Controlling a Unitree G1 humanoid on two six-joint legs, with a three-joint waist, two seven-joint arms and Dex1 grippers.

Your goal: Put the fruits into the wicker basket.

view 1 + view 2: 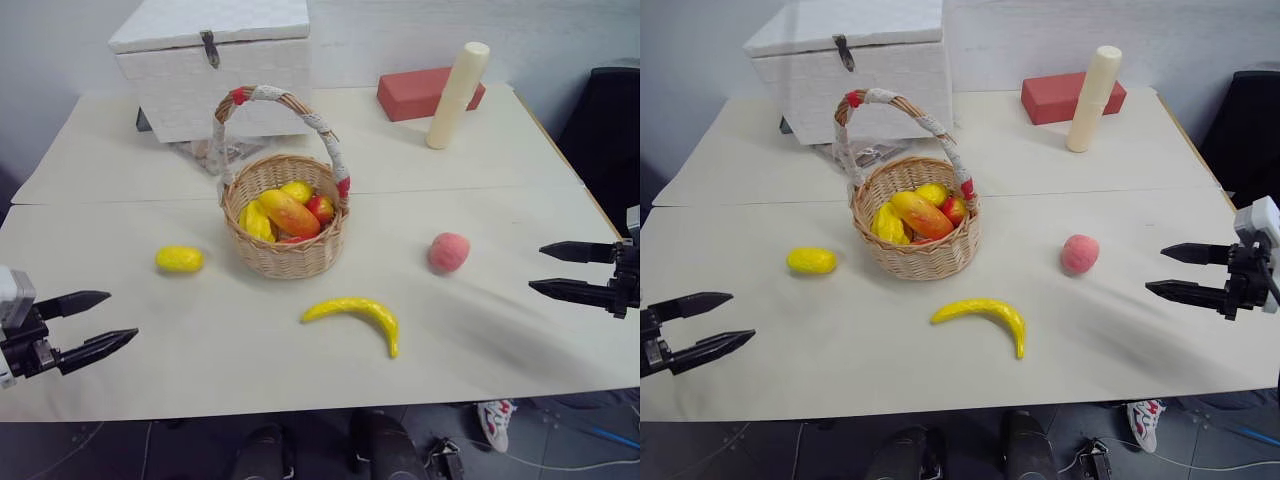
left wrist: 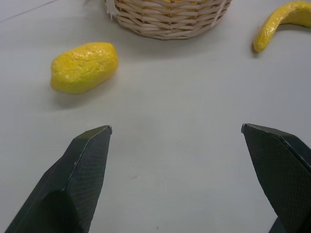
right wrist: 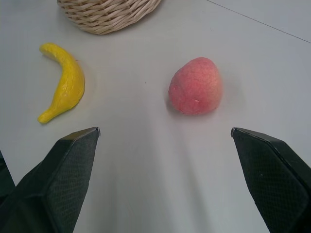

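Note:
The wicker basket [image 1: 285, 250] stands mid-table with several fruits inside it. On the cloth lie a yellow lemon-like fruit [image 1: 179, 259] to its left, a curved banana [image 1: 355, 313] in front, and a pink peach [image 1: 448, 252] to its right. My left gripper [image 1: 98, 322] hovers open at the table's front left, pointing toward the lemon-like fruit [image 2: 83, 66] and holding nothing. At the right edge my right gripper [image 1: 553, 269] is open and empty, aimed at the peach [image 3: 196, 86], with the banana [image 3: 64, 83] off to one side.
A white lidded box [image 1: 213, 65] stands behind the basket. A red brick-like block [image 1: 420, 92] and a leaning cream cylinder [image 1: 456, 95] sit at the back right. A dark chair [image 1: 608, 130] is beyond the table's right edge.

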